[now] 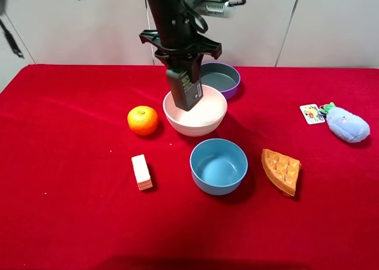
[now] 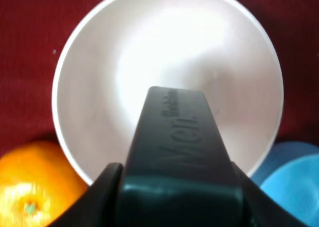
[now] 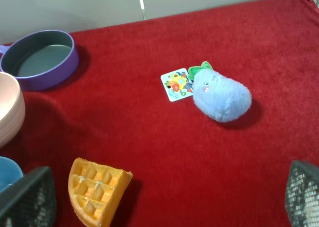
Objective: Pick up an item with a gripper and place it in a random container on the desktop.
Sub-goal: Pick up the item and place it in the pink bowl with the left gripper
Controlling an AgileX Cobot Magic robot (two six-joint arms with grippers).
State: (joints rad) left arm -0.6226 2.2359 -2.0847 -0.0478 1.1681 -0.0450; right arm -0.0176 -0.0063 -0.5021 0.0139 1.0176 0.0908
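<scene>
1. The bottle (image 1: pixel 185 87) hangs upright in the left gripper (image 1: pixel 177 66), clamped near its top, with its lower end over the pink bowl (image 1: pixel 195 127).
2. It looks roughly centred, so I would lower it straight down and let go only when it is close to the bowl's floor, to avoid a bounce.
3. Watch the rim, because the orange (image 1: pixel 143 120), blue bowl (image 1: pixel 218 189) and purple pan (image 1: pixel 234 86) all sit near.
4. The right gripper (image 3: pixel 164 194) is spread wide and empty over the desk (image 1: pixel 71 211).

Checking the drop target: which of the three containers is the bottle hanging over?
The pale pink ribbed bowl, directly under the dark grey pump bottle; the blue bowl and purple pan lie aside.
</scene>
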